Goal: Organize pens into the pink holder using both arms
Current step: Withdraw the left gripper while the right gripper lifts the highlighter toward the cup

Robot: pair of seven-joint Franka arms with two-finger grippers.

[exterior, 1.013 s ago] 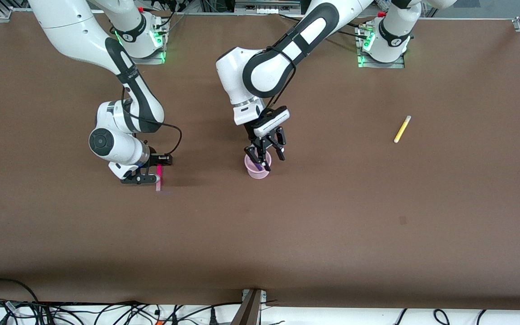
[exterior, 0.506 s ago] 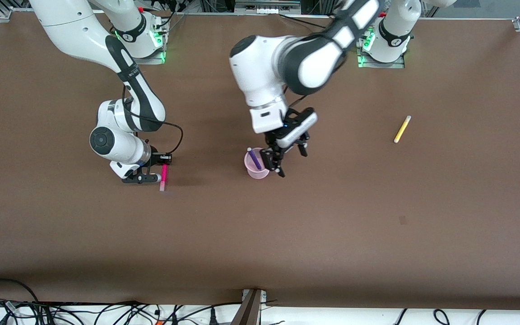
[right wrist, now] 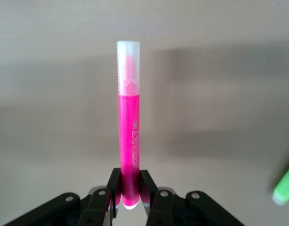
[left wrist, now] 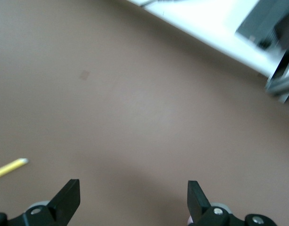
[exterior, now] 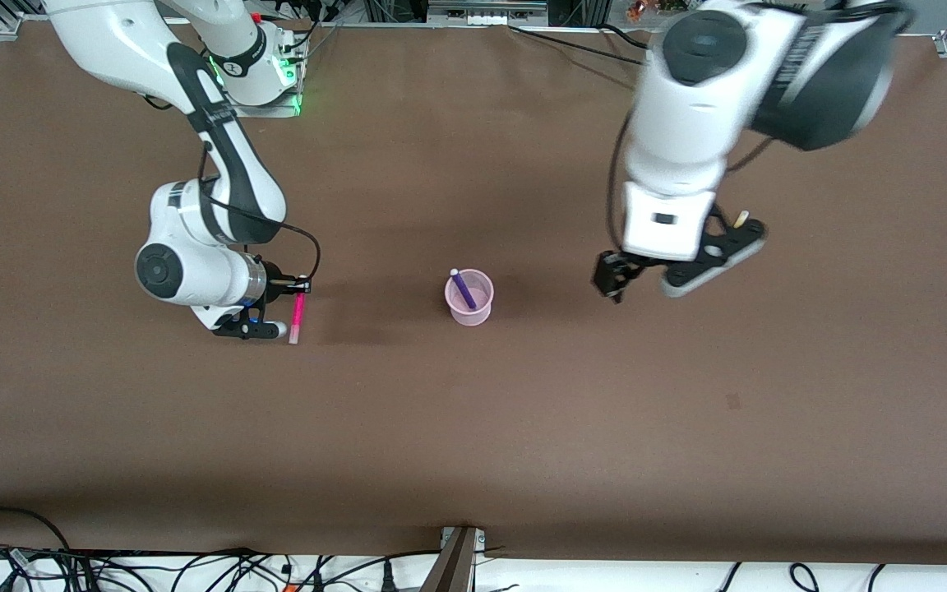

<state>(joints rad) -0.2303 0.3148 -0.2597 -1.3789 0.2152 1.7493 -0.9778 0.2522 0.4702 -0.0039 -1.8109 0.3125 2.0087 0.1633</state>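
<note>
Brown table (exterior: 473, 427), one pink holder (exterior: 469, 308), four pens

Four pens: purple (exterior: 464, 290), pink (exterior: 298, 316), yellow (left wrist: 8, 168), green (right wrist: 284, 185), one pink holder (exterior: 469, 308), two arms

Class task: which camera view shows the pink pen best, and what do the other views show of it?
The right wrist view: the pink pen fills it, its end clamped in the right gripper. The front view shows it small beside that gripper. The left wrist view shows none of it.

High front cam; two wrist cams, blurry.
</note>
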